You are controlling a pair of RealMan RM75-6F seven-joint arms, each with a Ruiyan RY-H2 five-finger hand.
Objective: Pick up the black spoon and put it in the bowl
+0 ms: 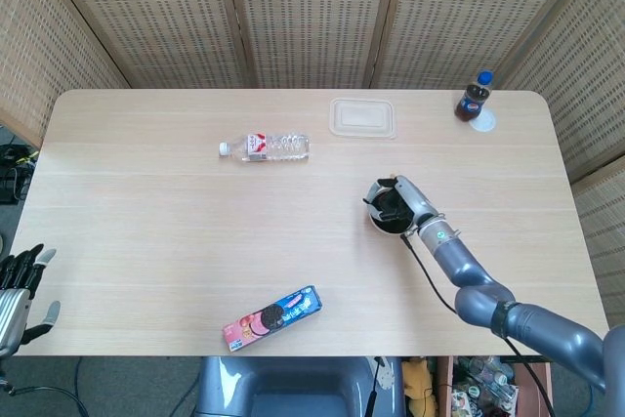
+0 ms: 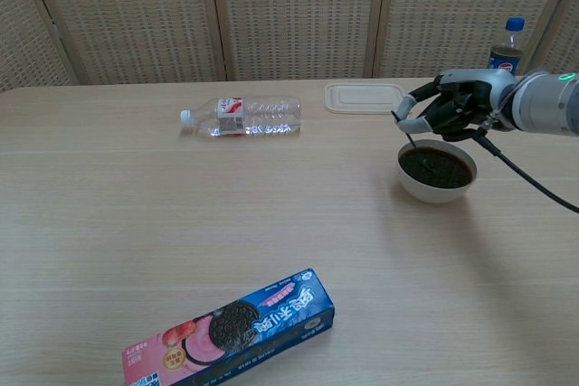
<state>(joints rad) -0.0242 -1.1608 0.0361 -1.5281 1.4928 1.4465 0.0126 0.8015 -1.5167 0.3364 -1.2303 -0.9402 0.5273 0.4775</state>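
The bowl (image 2: 411, 178) is white outside and dark inside; it stands on the table right of centre and shows in the head view as bowl (image 1: 375, 224). My right hand (image 2: 449, 110) hovers right over it, seen from above as right hand (image 1: 395, 201). It pinches the thin black spoon (image 2: 410, 142), whose tip hangs down over the bowl's left part. Whether the tip touches the bowl's inside I cannot tell. My left hand (image 1: 17, 290) hangs off the table's near left corner, fingers spread, holding nothing.
A clear water bottle (image 1: 266, 146) lies at the back centre. A clear lidded container (image 1: 362, 116) sits behind the bowl, a cola bottle (image 1: 474, 97) at the far right corner. A blue cookie box (image 1: 272, 317) lies near the front edge.
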